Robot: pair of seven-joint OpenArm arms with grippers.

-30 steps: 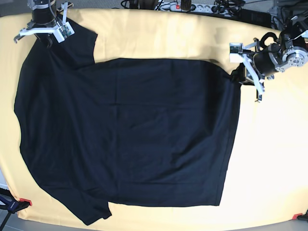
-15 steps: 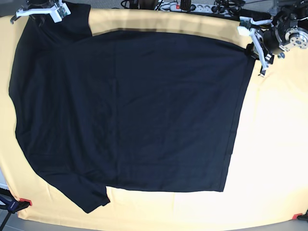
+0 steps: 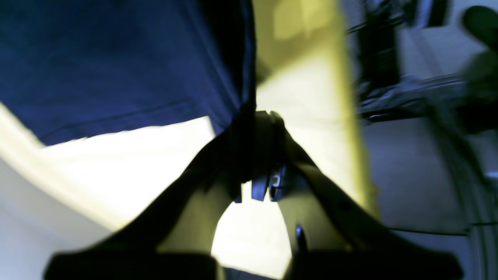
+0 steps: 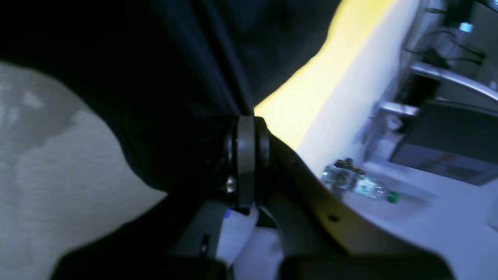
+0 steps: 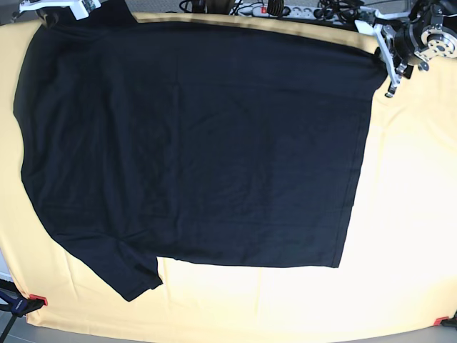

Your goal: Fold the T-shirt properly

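Note:
The black T-shirt (image 5: pixel 193 143) hangs spread out from both grippers over the pale yellow tablecloth (image 5: pixel 407 214), its far edge reaching the table's back edge. One sleeve points to the near left corner. My left gripper (image 5: pixel 382 56) is at the far right, shut on the shirt's hem corner. The left wrist view shows its tips (image 3: pixel 256 116) pinching the dark fabric (image 3: pixel 116 58). My right gripper (image 5: pixel 61 8) is at the far left corner, partly cut off by the frame. The right wrist view shows it (image 4: pixel 247 120) shut on a bunched fold of the T-shirt (image 4: pixel 175 58).
Red clamps (image 5: pixel 37 299) (image 5: pixel 440 321) hold the cloth at the near corners. A power strip and cables (image 5: pixel 285 10) run behind the table's back edge. A plastic bottle (image 4: pixel 358 182) lies on the floor beyond the table. Bare cloth stretches along the right side and the front.
Both grippers have moved toward the table's back edge, dragging the shirt's far edge with them. The shirt is still spread out.

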